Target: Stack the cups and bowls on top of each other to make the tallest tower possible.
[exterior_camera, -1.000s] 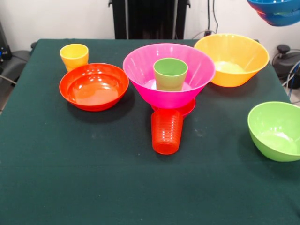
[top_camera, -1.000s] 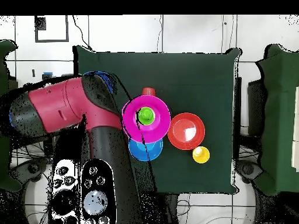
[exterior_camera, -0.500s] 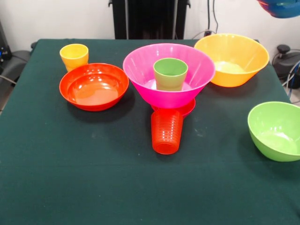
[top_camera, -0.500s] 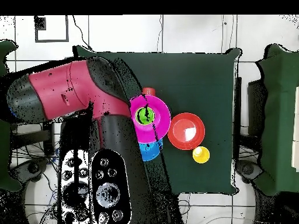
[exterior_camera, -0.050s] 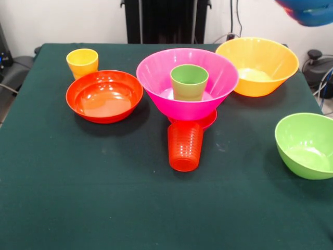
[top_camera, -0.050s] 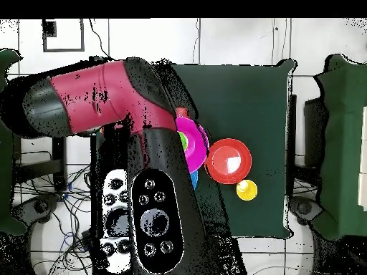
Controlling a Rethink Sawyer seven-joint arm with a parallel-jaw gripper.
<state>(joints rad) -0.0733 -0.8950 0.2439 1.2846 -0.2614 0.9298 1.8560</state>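
The tower is a large pink bowl (exterior_camera, -0.050s: 156,78) resting on a small red bowl (exterior_camera, -0.050s: 207,122), with a light green cup (exterior_camera, -0.050s: 189,82) upright inside it. A ribbed orange-red cup (exterior_camera, -0.050s: 184,146) lies on its side just in front. To the left are a shallow red-orange bowl (exterior_camera, -0.050s: 104,96) and a yellow cup (exterior_camera, -0.050s: 82,62). A yellow-orange bowl (exterior_camera, -0.050s: 257,65) sits at the back right and a lime green bowl (exterior_camera, -0.050s: 307,145) at the right edge. A blue bowl (exterior_camera, -0.050s: 309,10) hangs in the air at the top right corner. The gripper is hidden in both views.
In the overhead view the red and black arm (top_camera, -0.050s: 100,100) reaches over the table (top_camera, -0.050s: 244,93) and covers the left part of the pink bowl (top_camera, -0.050s: 193,136). A sliver of blue bowl (top_camera, -0.050s: 194,179) shows beside the arm. The red-orange bowl (top_camera, -0.050s: 228,160) and yellow cup (top_camera, -0.050s: 246,189) lie uncovered.
The arm has swung across the overhead view, now covering most of the pink bowl and the blue bowl. In the front view the blue bowl rose, then dipped slightly.
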